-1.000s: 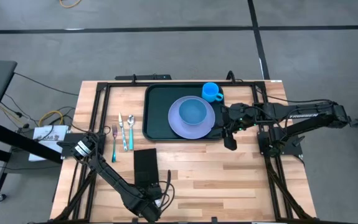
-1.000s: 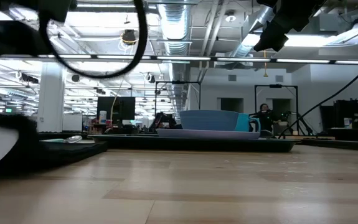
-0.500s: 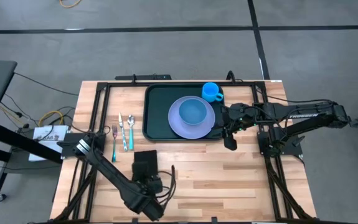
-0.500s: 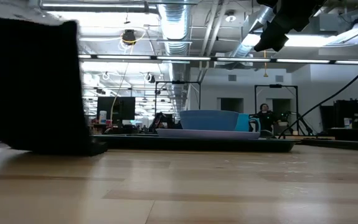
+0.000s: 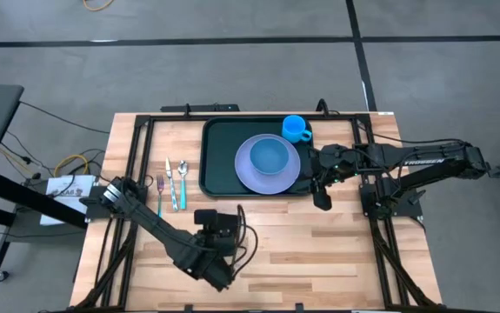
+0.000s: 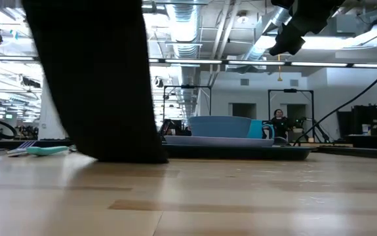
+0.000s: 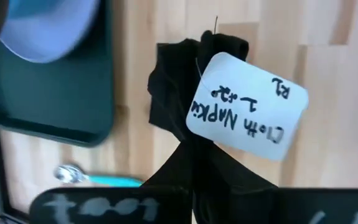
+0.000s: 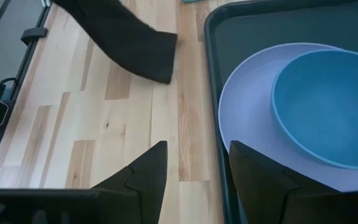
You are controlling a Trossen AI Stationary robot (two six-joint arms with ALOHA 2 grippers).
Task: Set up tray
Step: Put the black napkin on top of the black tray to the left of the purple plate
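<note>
The dark green-black tray [image 5: 218, 156] lies at the table's far middle. It carries a lavender plate [image 5: 251, 169], a blue bowl [image 5: 271, 156] on the plate, and a blue cup [image 5: 296, 129] at its far right corner. My left gripper [image 5: 218, 229] is shut on a black cloth napkin [image 7: 179, 93] with a white tag [image 7: 247, 106], near and left of the tray. My right gripper [image 8: 194, 177] hangs open and empty over the tray's near right corner [image 5: 306, 193]. My left gripper pinches the napkin's gathered upper part [image 7: 197, 158] between its two fingers, coming from above and pointing down. The napkin hangs below it in bunched folds [image 6: 96, 78]. Its lower end [image 6: 132, 156] is at the table top; whether it touches, I cannot tell.
A fork [image 5: 160, 196], a knife [image 5: 169, 176] and a teal-handled spoon [image 5: 180, 187] lie side by side left of the tray. Bare wood lies near the tray and to its right. Black frame rails run along both table sides.
My left gripper has gone from the table's near edge toward the tray and up. The napkin lay flat on the table; its held end has been drawn up and toward the tray, and it now hangs bunched below the gripper.
</note>
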